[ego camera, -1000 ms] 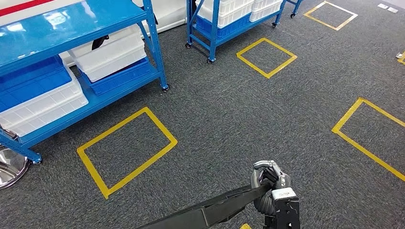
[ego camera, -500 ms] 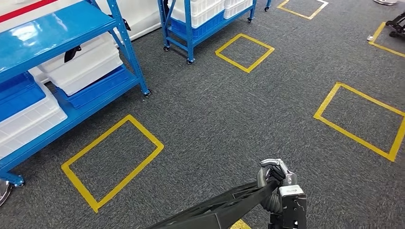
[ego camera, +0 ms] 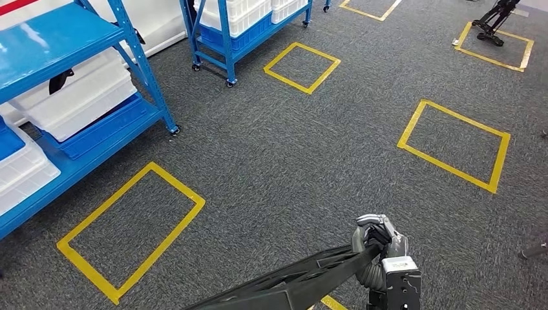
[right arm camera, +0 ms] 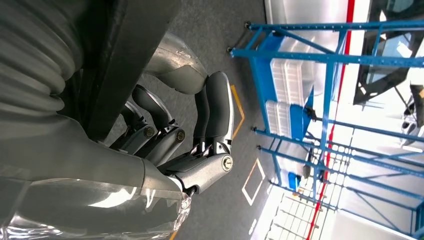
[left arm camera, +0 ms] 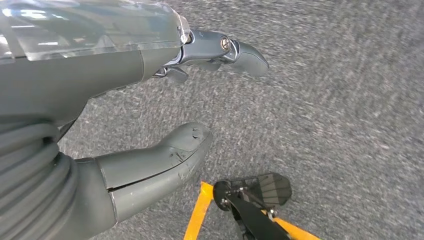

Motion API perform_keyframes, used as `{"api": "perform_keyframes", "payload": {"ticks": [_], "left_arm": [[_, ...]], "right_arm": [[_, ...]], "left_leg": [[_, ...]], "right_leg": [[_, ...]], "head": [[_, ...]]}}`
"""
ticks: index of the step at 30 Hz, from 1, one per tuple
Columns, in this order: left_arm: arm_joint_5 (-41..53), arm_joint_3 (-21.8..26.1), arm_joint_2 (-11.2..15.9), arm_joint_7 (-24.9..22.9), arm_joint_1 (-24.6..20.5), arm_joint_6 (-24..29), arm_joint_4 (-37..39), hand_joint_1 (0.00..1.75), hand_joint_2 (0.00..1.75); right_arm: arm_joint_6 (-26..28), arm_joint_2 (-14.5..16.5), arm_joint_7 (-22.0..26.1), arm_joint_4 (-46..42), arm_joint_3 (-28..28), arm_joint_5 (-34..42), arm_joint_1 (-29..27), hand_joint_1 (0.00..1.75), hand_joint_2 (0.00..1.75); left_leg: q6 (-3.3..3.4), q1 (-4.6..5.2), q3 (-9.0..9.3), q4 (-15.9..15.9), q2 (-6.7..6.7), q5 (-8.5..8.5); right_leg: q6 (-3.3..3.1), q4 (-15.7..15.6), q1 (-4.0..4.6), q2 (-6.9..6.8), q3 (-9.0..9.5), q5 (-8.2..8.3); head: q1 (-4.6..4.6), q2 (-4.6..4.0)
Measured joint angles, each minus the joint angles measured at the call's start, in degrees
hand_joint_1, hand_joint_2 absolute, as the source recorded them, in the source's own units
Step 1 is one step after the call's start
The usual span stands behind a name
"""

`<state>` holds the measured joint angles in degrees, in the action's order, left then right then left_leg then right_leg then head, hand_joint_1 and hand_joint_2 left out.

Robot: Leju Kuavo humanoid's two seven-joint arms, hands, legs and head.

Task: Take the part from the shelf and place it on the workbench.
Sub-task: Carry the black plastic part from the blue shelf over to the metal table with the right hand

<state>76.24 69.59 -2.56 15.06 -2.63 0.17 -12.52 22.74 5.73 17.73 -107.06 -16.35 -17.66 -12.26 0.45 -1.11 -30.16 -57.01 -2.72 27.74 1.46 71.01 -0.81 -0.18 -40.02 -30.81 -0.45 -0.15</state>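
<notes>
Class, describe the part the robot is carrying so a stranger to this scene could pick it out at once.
Start at the grey carpet marked with yellow tape squares, then look to the bottom edge of the head view, where the right hand rises. It grips the part, a long, flat, black bar slanting down to the left. The black, slender stand at the upper right is not it; the shelves are blue, their bins white.

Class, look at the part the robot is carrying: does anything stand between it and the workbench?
That can't be settled: no workbench is in view. The right hand grips the long black part. Ahead lies open grey carpet with yellow tape squares; the blue shelves stand off to the left.
</notes>
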Motion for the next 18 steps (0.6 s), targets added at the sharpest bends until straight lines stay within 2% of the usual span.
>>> {"api": "perform_keyframes", "payload": {"ticks": [2,3,4,6,8,9,11,12,13,14,15,16,18], "left_arm": [[0.09,0.00,0.00,0.07,-0.06,0.00,0.00,0.00,1.75],[0.15,0.00,0.00,0.08,-0.06,0.00,-0.01,0.00,1.75],[0.23,0.00,0.00,0.10,-0.08,0.00,-0.01,0.00,1.75],[0.37,0.00,0.00,0.13,-0.19,0.00,-0.02,0.00,1.75],[0.45,-0.01,-0.03,0.18,-0.37,-0.01,-0.01,0.00,1.75],[0.48,-0.02,-0.05,0.21,-0.40,-0.01,-0.01,0.00,1.75],[0.55,-0.02,-0.05,0.26,-0.30,-0.01,0.00,0.00,1.75],[0.56,-0.02,-0.03,0.25,-0.20,0.00,0.00,0.00,1.75],[0.58,-0.02,-0.01,0.25,-0.10,0.00,0.00,0.00,1.75],[0.59,-0.02,-0.01,0.25,-0.03,0.00,0.00,0.00,1.75],[0.60,-0.02,-0.02,0.24,0.00,0.00,0.00,0.00,1.75],[0.61,-0.02,-0.02,0.24,0.00,0.01,0.00,0.00,1.75],[0.61,-0.02,0.01,0.22,-0.05,0.02,0.00,0.00,1.75]], "right_arm": [[0.03,0.00,-0.02,-0.01,0.00,0.00,0.16,1.75,1.75],[0.04,0.00,-0.03,-0.02,0.00,0.00,0.26,1.75,1.75],[0.04,0.00,-0.07,-0.03,0.01,0.00,0.34,1.75,1.75],[0.05,0.00,-0.13,-0.06,0.03,0.01,0.35,1.75,1.75],[0.04,0.02,-0.14,-0.11,0.04,0.01,0.37,1.75,1.75],[0.04,0.04,-0.13,-0.14,0.04,0.01,0.43,1.75,1.75],[0.03,0.08,-0.13,-0.14,0.04,0.00,0.52,1.75,1.75],[0.03,0.09,-0.16,-0.12,0.04,0.00,0.51,1.75,1.75],[0.01,0.09,-0.19,-0.10,0.04,0.00,0.48,1.75,1.75],[-0.01,0.09,-0.23,-0.09,0.04,0.00,0.46,1.75,1.75],[-0.02,0.09,-0.26,-0.08,0.04,0.00,0.46,1.75,1.75],[-0.04,0.09,-0.28,-0.08,0.04,0.00,0.47,1.75,1.75],[-0.08,0.09,-0.30,-0.03,0.05,0.00,0.53,1.75,1.75]], "left_leg": [[-0.45,0.15,0.40,-0.07,-0.77,0.35],[-0.74,0.28,0.55,-0.11,-1.12,0.52],[-1.06,0.41,0.67,-0.12,-1.48,0.65],[-1.70,0.48,0.89,0.01,-2.27,0.79],[-2.26,0.29,0.67,-1.07,-1.44,1.88],[-2.44,0.19,-0.21,-3.24,-0.39,3.32],[-2.59,0.11,-3.68,-10.71,1.65,7.13],[-2.63,0.11,-5.55,-14.44,2.05,8.45],[-2.64,0.11,-6.70,-16.47,2.19,8.63],[-2.61,0.11,-6.84,-16.22,2.24,7.58],[-2.52,0.09,-5.89,-13.66,2.39,5.54],[-2.38,0.05,-4.24,-9.58,3.00,3.19],[-2.02,0.02,-1.50,-2.94,5.04,0.64]], "right_leg": [[-0.40,-8.15,0.25,-1.85,4.46,3.19],[-0.68,-10.85,0.46,-2.48,5.87,3.91],[-0.95,-12.18,0.70,-2.80,6.49,4.04],[-1.56,-12.45,0.87,-1.81,6.34,4.09],[-2.32,-12.95,0.66,-0.94,6.51,4.36],[-2.71,-13.20,0.52,-0.54,6.64,4.50],[-3.15,-13.30,0.58,0.35,6.68,4.56],[-3.22,-13.26,0.66,0.92,6.67,4.55],[-3.24,-13.18,0.73,1.53,6.67,4.53],[-3.23,-13.06,0.76,2.18,6.70,4.50],[-3.18,-12.90,0.76,2.81,6.74,4.43],[-3.07,-12.69,0.72,3.41,6.74,4.33],[-2.63,-12.20,0.77,4.46,6.48,4.16]], "head": [[0.02,0.00],[-0.04,0.00],[-0.10,0.00],[-0.19,0.00],[-0.26,0.00],[-0.39,0.00],[-0.63,0.00],[-0.69,0.00],[-0.69,0.00],[-0.71,0.00],[-0.70,0.00],[-0.72,0.00],[-0.72,0.00]]}}
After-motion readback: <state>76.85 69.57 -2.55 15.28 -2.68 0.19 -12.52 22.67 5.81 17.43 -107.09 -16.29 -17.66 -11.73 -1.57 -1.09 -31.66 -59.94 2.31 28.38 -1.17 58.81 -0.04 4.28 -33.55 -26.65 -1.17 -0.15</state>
